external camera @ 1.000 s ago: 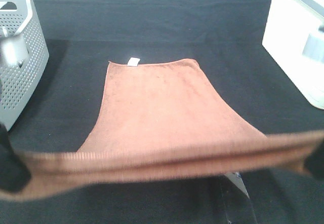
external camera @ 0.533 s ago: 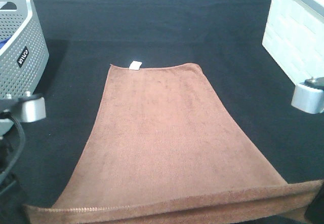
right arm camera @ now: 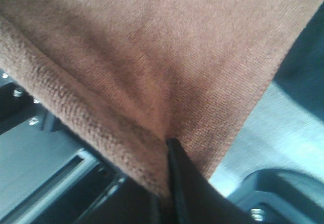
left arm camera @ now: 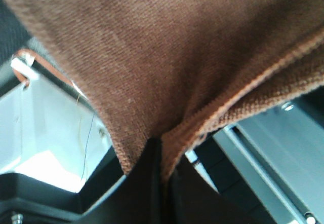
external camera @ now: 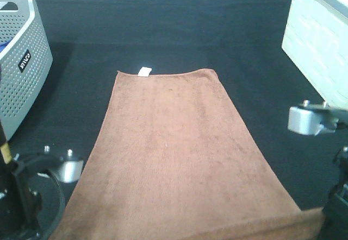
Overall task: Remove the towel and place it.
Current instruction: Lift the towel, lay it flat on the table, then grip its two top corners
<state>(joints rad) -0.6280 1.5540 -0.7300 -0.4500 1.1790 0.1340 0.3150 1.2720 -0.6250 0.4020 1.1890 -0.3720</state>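
The brown towel [external camera: 174,147] lies stretched over the black table, its far short edge with the small white tag [external camera: 144,71] resting flat. Its near edge runs off the bottom of the exterior view. My left gripper [left arm camera: 161,155] is shut on one near corner of the towel [left arm camera: 152,57]; the cloth bunches where the dark fingers pinch it. My right gripper [right arm camera: 169,153] is shut on the other near corner of the towel [right arm camera: 152,46]. Both arms [external camera: 32,196] [external camera: 326,131] show at the lower sides of the exterior view; their fingertips are out of that frame.
A grey perforated basket [external camera: 22,71] stands at the far left with something blue inside. A white box [external camera: 318,39] stands at the far right. Black table surface [external camera: 174,23] lies beyond the towel.
Both grippers have pulled the towel's near edge toward the camera and down, out of the exterior frame. The towel now lies flatter and more stretched; the far edge stayed put.
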